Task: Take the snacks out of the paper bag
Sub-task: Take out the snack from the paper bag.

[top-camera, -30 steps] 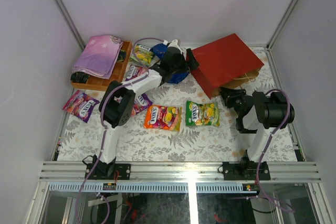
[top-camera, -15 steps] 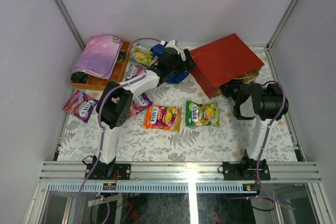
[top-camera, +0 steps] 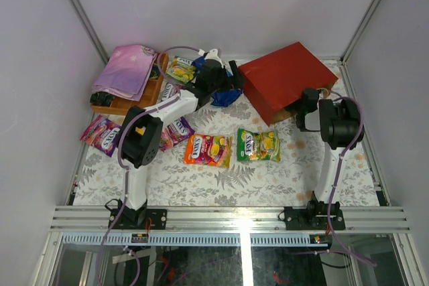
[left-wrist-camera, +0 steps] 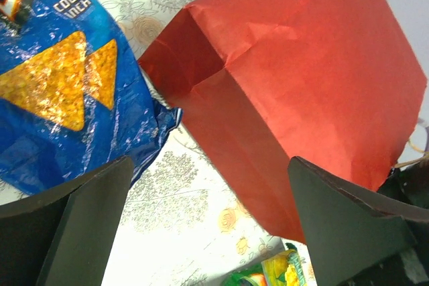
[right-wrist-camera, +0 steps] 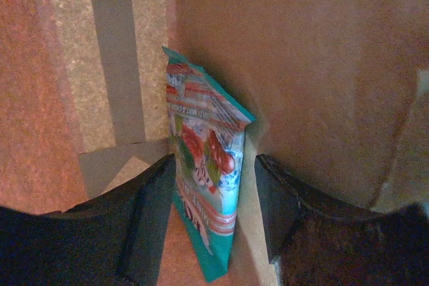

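White links (top-camera: 136, 182), black joints (top-camera: 139, 142), purple cables (top-camera: 181, 49)

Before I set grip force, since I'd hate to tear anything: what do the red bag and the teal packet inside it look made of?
Paper bag: matte red paper outside, brown kraft inside; sharp creases show. Teal packet: probably glossy printed plastic film, judging by its sheen and thin sealed edge.
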Robot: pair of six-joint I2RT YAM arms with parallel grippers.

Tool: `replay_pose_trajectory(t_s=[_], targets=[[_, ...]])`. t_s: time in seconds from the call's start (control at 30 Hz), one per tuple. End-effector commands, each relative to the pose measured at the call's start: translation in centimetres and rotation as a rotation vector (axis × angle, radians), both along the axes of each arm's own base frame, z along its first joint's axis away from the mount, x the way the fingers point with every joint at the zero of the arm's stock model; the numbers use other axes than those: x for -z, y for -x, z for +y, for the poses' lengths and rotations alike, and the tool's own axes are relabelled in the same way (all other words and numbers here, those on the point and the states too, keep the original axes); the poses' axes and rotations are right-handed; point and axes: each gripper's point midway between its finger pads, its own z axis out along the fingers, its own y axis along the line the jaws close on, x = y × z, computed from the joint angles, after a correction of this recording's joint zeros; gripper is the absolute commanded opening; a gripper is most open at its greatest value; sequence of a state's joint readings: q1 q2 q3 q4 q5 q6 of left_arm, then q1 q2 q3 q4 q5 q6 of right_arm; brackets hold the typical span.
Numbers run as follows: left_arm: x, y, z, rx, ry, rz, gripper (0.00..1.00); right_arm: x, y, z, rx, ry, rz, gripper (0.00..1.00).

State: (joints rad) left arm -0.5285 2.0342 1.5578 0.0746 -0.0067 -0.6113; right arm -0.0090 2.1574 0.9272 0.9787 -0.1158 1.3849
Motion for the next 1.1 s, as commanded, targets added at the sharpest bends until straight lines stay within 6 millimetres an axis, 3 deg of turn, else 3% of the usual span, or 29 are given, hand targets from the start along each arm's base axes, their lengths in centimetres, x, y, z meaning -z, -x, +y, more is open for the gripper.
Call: replay_pose_trajectory(t_s=[0.0, 0.2, 0.33, 0.43, 0.53, 0.6, 0.77, 0.93, 1.07], targets=[[-2.0, -0.4, 1.6, -0.04, -0.006, -0.067, 0.99, 3.2, -0.3, 0.1, -0.006, 0.116, 0.142, 0.59], [-2.3, 0.0, 2.9, -0.056, -0.023, -0.073, 1.0, 4.8, -2.7, 1.7, -0.029, 0.123, 0.167, 0.59], [-2.6, 0.1, 4.0, -0.072, -0.038, -0.079, 1.0, 4.6, -4.2, 3.0, -0.056, 0.126, 0.148, 0.51], [-2.9, 0.2, 4.5, -0.079, -0.041, -0.083, 1.0, 3.7, -5.2, 3.9, -0.074, 0.126, 0.107, 0.35], [-2.7, 0.3, 5.0, -0.082, -0.048, -0.077, 1.0, 2.2, -5.8, 4.5, -0.093, 0.117, 0.05, 0.01], [-2.6, 0.4, 5.4, -0.086, -0.05, -0.072, 1.0, 1.0, -5.8, 4.5, -0.098, 0.113, 0.014, 0.0], [-2.1, 0.7, 6.4, -0.101, -0.048, -0.061, 1.0, -3.5, -3.6, 4.0, -0.088, 0.116, -0.071, 0.0], [-1.9, 1.2, 7.2, -0.113, -0.04, -0.054, 1.0, -7.2, 1.3, 3.2, -0.073, 0.064, -0.146, 0.0], [-1.9, 1.7, 7.9, -0.125, -0.034, -0.052, 1.0, -8.8, 6.3, 2.8, -0.076, 0.01, -0.184, 0.0]])
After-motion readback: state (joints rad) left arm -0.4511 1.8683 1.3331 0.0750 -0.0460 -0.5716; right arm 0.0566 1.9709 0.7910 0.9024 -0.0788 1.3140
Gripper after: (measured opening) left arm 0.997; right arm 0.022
